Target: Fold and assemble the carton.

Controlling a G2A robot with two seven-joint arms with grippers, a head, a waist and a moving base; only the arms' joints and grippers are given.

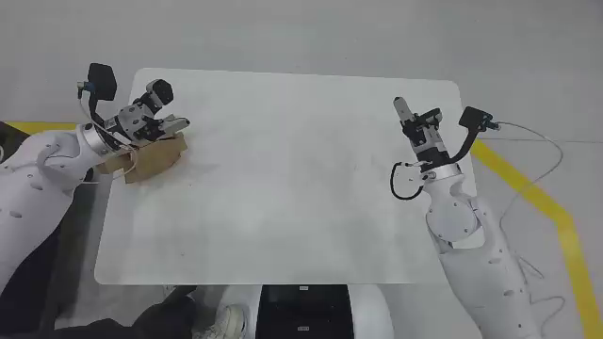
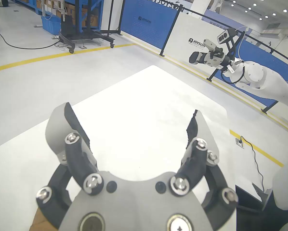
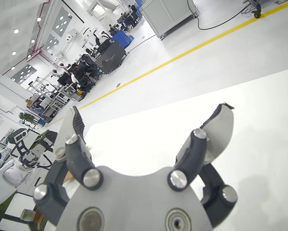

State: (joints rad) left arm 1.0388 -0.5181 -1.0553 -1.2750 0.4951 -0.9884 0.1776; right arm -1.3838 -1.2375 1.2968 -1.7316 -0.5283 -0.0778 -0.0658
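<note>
Cardboard carton just beside left claw, jaws spread

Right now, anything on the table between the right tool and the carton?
Nothing. In the top view, only bare table lies between the right tool and the carton.

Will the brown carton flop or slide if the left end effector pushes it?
Likely floppy: the carton looks like thin, partly folded cardboard, so flaps may bend. Probably light, so it could slide on the smooth white table. It sits at the table's edge; an outward push might tip it off.
</note>
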